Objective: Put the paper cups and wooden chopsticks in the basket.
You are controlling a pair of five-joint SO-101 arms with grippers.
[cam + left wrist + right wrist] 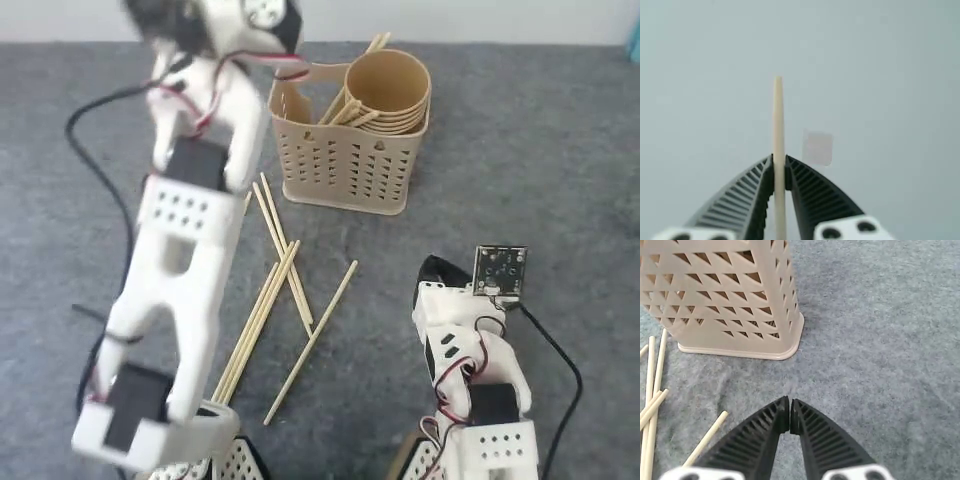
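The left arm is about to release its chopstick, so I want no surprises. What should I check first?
1. Grip: the chopstick is clamped in the left gripper: ok.
2. Chopstick above the basket: cannot tell; the left wrist view has a blank pale backdrop behind it.
3. Room in the basket: ok; the stacked paper cups fill one side.
4. Right gripper out of the way: ok; shut, empty, low over the table, short of the basket.
5. Job finished after this drop: not ok; several loose chopsticks lie on the table.
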